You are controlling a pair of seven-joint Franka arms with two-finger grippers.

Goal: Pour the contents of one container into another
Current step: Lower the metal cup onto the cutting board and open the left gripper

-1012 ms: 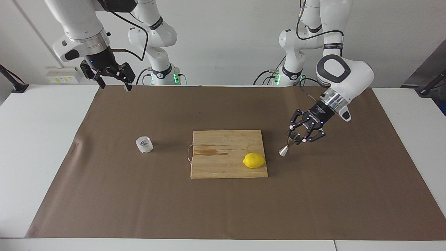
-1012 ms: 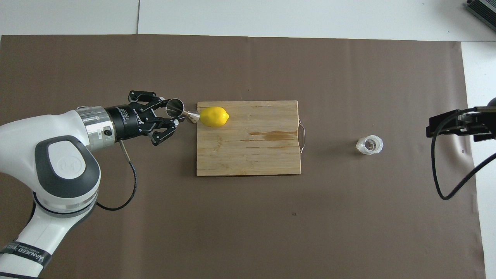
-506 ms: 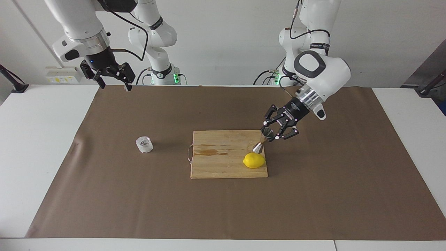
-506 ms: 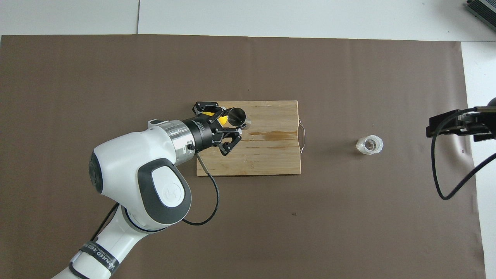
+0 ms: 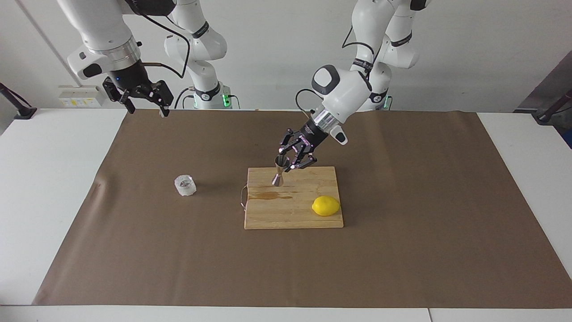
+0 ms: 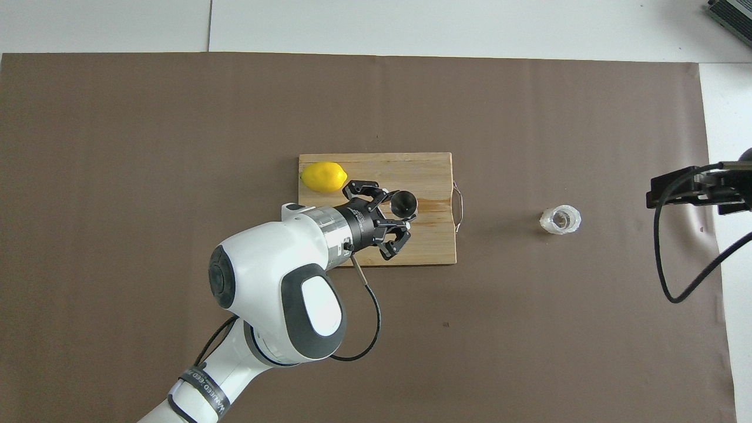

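Now left gripper [image 5: 286,165] clamped on the jigger [image 5: 279,173] over the cutting board [image 5: 292,210] — right gripper [image 5: 144,99] waits, jaws wide, over the table's edge

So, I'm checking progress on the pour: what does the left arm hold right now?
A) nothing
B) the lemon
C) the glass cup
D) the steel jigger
D: the left gripper is shut on the steel jigger over the cutting board, while the lemon lies on the board and the glass cup stands untouched.

Bright, even light from above; both views sharp. The glass cup [image 5: 185,185] and the lemon [image 5: 325,206] cast only faint, soft shadows.
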